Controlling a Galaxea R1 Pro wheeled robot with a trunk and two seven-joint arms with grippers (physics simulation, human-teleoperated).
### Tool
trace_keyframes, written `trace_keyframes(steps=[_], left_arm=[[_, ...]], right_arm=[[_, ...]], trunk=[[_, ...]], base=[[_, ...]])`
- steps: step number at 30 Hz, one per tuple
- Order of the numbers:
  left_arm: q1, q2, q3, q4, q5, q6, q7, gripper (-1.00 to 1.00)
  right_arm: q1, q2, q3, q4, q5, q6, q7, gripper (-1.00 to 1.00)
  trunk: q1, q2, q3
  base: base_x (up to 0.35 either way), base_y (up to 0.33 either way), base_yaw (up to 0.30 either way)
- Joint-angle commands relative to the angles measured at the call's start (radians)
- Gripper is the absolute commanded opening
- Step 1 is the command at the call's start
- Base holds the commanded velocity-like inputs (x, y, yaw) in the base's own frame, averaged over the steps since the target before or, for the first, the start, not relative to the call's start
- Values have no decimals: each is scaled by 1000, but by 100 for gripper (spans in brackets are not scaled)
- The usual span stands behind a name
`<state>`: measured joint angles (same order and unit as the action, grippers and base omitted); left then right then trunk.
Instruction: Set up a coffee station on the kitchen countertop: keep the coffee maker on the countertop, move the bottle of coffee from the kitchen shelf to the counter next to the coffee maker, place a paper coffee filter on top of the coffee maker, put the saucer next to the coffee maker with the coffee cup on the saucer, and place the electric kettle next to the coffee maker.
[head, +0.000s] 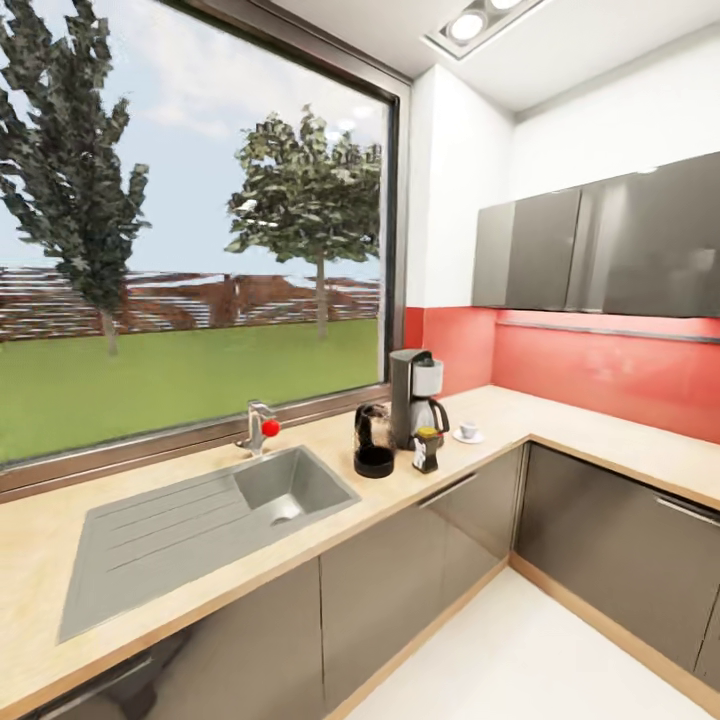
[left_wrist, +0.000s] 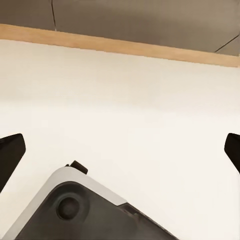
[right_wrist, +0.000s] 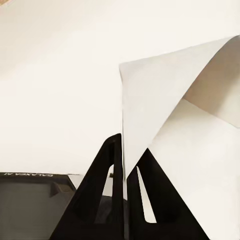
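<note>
Paper coffee filter (right_wrist: 165, 105) pinched in right pincer (right_wrist: 125, 165); left pincer (left_wrist: 120, 145) spread wide over bare floor (left_wrist: 120, 90).

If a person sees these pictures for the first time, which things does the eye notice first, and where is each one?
In the head view, the big window with trees and lawn fills the left, above the grey sink. Further along the countertop, before the red backsplash, the coffee maker stands with the electric kettle beside it. In the right wrist view, the right gripper pinches a white paper coffee filter.
</note>
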<state>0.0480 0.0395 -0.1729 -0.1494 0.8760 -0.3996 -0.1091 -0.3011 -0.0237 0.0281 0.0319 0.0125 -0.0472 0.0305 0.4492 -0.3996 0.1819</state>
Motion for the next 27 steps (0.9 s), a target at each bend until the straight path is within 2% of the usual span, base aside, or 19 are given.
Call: trace_keyframes(steps=[1, 17, 27], left_arm=[[0, 0, -7, -1, 11, -2, -3, 100], [0, 0, -7, -1, 11, -2, -4, 100], [0, -1, -7, -1, 9, -2, -4, 100]], right_arm=[[-1, 0, 2, 3, 0, -5, 3, -100], [-1, 0, 3, 3, 0, -5, 3, -100], [-1, 0, 2, 4, 0, -4, 3, -100]], trunk=[[1, 0, 0], [1, 0, 0], [1, 0, 0]], base=[[249, -212, 270], [232, -244, 206], [174, -289, 36]])
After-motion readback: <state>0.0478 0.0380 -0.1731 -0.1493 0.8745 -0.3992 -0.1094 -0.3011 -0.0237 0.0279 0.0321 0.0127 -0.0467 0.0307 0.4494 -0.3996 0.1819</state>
